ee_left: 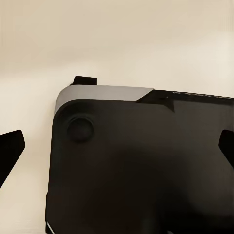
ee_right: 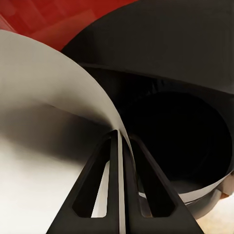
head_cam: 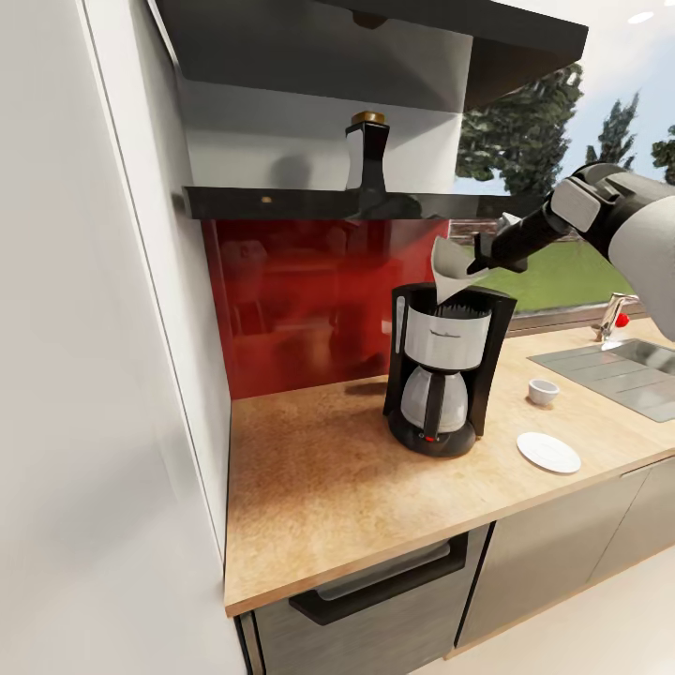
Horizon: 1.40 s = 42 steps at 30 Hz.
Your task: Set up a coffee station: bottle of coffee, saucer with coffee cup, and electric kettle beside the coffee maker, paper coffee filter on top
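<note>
Here, my right gripper (ee_right: 119, 146) clenched on the paper coffee filter (head_cam: 451, 269), held just above the coffee maker (head_cam: 444, 370) mid-counter, coffee cup (head_cam: 543, 391) and saucer (head_cam: 548, 452) toward the sink-side edge, bottle of coffee (head_cam: 367, 152) on the shelf (head_cam: 281, 201), my left gripper (ee_left: 117, 146) spread open.

One coffee maker (head_cam: 442, 370), one paper filter (head_cam: 451, 268), one cup (head_cam: 543, 391), one saucer (head_cam: 548, 452), one coffee bottle (head_cam: 367, 153), one faucet (head_cam: 613, 316).
</note>
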{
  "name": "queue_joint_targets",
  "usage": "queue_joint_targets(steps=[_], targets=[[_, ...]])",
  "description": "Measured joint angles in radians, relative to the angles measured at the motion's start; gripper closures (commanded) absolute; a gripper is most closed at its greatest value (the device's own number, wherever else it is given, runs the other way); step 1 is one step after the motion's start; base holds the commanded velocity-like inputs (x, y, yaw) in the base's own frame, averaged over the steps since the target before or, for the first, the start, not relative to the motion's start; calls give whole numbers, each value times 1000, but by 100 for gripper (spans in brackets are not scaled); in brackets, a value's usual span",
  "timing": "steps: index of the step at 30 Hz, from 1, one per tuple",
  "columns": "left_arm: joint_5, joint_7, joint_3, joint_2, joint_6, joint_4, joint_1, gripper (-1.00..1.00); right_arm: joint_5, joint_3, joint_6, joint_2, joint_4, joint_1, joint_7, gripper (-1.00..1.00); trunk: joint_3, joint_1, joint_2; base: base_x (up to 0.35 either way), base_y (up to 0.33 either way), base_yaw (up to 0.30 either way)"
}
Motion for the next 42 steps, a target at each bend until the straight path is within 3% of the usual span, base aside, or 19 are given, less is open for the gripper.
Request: queue_joint_targets(steps=[5,8,13,42], targets=[[0,0,0,0,0,0,0,-100,6,14,0,-1,0,0,0,100,0,0,0,0,0,0],[0,0,0,0,0,0,0,-100,15,68,0,-1,0,0,0,100,0,0,0,0,0,0],[0,0,0,0,0,0,0,-100,18,105,0,-1,0,0,-1,100,0,0,0,0,0,0],[0,0,0,0,0,0,0,-100,18,112,0,-1,0,-1,0,100,0,0,0,0,0,0]])
